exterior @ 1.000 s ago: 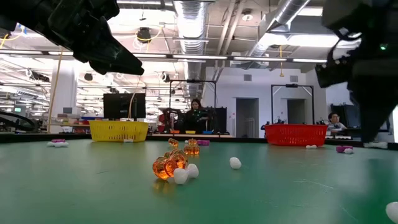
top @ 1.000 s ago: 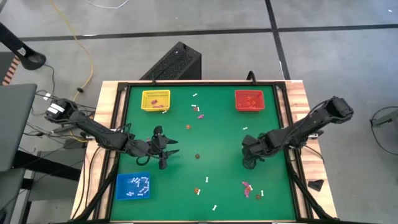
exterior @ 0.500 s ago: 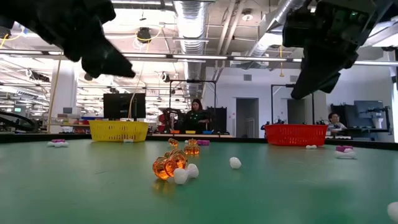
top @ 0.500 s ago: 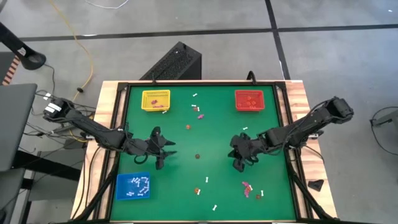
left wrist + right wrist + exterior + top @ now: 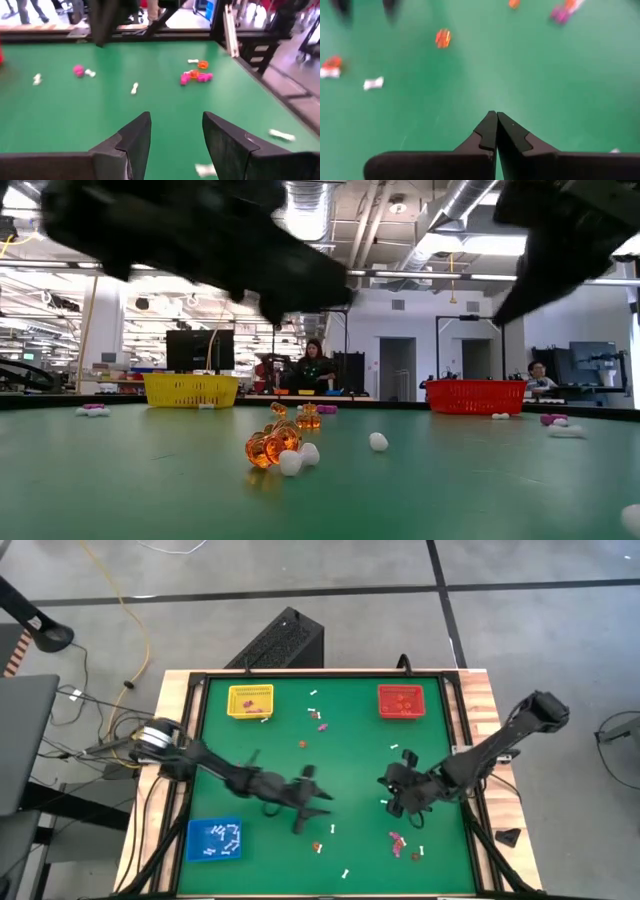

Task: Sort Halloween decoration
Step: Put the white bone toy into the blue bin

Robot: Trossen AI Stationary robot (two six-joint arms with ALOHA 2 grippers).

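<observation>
Tiny Halloween trinkets lie scattered on the green table [image 5: 350, 770]: a pink cluster [image 5: 196, 76], white sticks [image 5: 134, 88] and an orange one [image 5: 443, 37]. An orange trinket [image 5: 272, 445] rests against white ones near the low camera. My left gripper [image 5: 312, 804] reaches to the table's middle near the front. It is open, nothing between its fingers [image 5: 175, 135]. My right gripper [image 5: 388, 788] hovers right of centre above bare green, shut and with nothing between its fingers [image 5: 496, 125].
A yellow tray [image 5: 250, 700] stands at the far left, a red tray [image 5: 401, 700] at the far right and a blue tray [image 5: 214, 839] at the near left, each with trinkets inside. More trinkets lie near the front edge [image 5: 346, 872]. People sit in the room behind.
My left gripper has swept from left of centre toward the table's right and near edges, sinking a little, still open. My right gripper has turned about and risen a little nearly in place, staying shut. Only a white stick by my right gripper has moved.
</observation>
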